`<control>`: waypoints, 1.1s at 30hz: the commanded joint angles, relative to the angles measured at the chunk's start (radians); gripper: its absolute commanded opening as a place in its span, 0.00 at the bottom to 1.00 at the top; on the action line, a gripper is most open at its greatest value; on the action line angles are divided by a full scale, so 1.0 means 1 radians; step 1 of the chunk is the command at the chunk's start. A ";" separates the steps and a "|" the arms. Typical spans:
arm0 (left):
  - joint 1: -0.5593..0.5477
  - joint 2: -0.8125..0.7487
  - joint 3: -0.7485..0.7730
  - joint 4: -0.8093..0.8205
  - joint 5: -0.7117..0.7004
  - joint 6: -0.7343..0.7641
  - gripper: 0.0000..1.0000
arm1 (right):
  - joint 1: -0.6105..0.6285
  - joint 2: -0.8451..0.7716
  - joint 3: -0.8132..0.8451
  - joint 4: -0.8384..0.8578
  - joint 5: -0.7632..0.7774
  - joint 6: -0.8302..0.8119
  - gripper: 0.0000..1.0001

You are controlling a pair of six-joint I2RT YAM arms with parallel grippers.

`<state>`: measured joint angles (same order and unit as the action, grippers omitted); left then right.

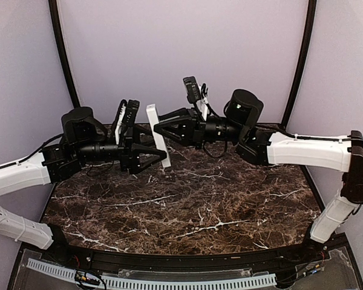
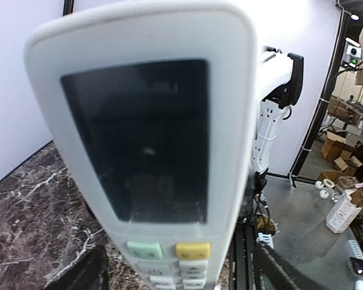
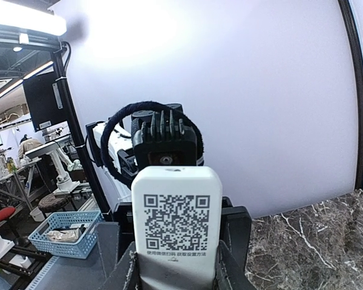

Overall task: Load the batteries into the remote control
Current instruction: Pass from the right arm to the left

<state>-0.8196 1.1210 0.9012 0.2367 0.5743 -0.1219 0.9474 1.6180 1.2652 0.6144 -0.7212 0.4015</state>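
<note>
Remote held upright above the tabletop.
Right tool pinches its edges (QR label facing that wrist camera); left tool stands spread around its lower end.

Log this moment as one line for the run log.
remote control: held clear of table | right hand: shut on it | left hand: open around its lower end
</note>
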 commanded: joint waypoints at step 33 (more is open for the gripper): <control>0.114 0.441 0.109 -0.656 -0.482 -0.495 0.13 | -0.055 -0.054 0.099 -0.968 0.887 -0.031 0.77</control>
<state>-0.7048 1.5467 0.9985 -0.2863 0.1535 -0.5297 0.8936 1.5398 1.3483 -0.2176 0.0750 0.3611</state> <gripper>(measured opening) 0.355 0.769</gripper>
